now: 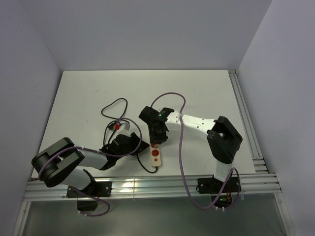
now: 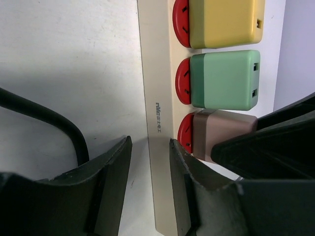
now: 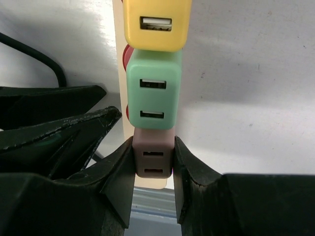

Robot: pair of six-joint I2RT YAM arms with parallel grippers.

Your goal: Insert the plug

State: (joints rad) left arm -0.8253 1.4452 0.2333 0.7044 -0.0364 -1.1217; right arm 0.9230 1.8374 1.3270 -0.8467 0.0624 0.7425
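The mauve plug sits on the third red socket of the cream power strip, its base against the socket face; whether it is fully seated cannot be told. The right gripper is clamped on this plug, one finger pressed against each side. A green plug occupies the next socket, with a yellow plug beyond it, so the three stand in one row, touching or nearly so. The left gripper straddles the plain margin of the strip with its jaws apart: one finger overlaps the strip, and the other stands clear of the strip's edge over bare worktop. A black cable runs across the surface beside that finger. The strip lies close to the near edge of the worktop, roughly at its middle, pointing away from that edge. The worktop is white, matt and lightly scuffed. Aluminium rails border its near edge and its right edge. Plain pale walls enclose the left, far and right sides.
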